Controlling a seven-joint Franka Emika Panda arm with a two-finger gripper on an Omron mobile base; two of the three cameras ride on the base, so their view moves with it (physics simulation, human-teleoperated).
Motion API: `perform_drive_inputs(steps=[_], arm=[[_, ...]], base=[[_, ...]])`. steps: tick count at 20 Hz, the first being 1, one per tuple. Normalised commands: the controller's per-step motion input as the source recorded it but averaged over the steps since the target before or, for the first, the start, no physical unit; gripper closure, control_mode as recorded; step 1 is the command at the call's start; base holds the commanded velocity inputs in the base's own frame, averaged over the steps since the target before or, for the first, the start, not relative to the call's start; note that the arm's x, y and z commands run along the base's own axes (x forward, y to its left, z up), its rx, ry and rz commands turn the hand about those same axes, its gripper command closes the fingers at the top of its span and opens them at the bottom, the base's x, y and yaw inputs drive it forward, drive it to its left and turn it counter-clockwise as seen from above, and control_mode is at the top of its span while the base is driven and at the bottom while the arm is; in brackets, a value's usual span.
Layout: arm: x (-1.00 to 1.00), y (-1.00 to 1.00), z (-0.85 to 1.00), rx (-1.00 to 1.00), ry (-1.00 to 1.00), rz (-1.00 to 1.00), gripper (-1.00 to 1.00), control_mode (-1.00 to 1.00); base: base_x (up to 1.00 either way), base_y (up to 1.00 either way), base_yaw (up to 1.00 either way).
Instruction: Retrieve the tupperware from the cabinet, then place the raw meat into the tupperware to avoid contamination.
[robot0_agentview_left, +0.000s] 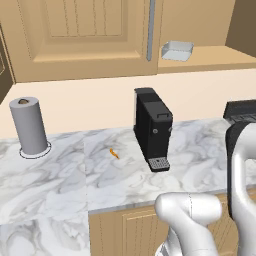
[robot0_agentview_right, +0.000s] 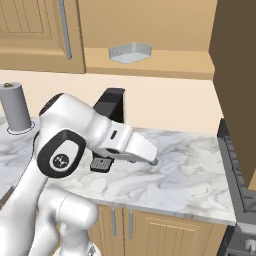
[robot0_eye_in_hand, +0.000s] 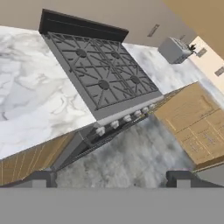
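The arm (robot0_agentview_right: 75, 145) is glossy white, built of rounded, swollen links with smooth shells. A dark grey ring wraps one joint, and its round black cap carries a small white emblem. A dark band also runs down the edge of a white link (robot0_agentview_left: 242, 170). Behind the claw, the wrist casing tapers to a pale wedge; the finger tips (robot0_eye_in_hand: 39, 178) are dark grey, blocky and square.
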Motion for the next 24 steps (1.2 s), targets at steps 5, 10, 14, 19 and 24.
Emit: perform_drive_inputs(steps=[5, 10, 14, 19, 24], arm=[[0.0, 0.6, -0.14, 0.19, 0.0, 0.19, -1.0, -1.0], [0.0, 0.69, -0.03, 0.16, -0.05, 0.17, -1.0, -1.0], [0.0, 0.67, 0.0, 0.16, -0.12, 0.18, -1.0, -1.0], [0.01, 0.57, 0.05, 0.16, -0.25, 0.19, -1.0, -1.0], [0.03, 0.43, 0.23, 0.15, -0.34, 0.2, -1.0, -1.0]], base=[[0.0, 0.0, 0.0], [0.0, 0.0, 0.0], [0.0, 0.0, 0.0], [0.0, 0.0, 0.0], [0.0, 0.0, 0.0]])
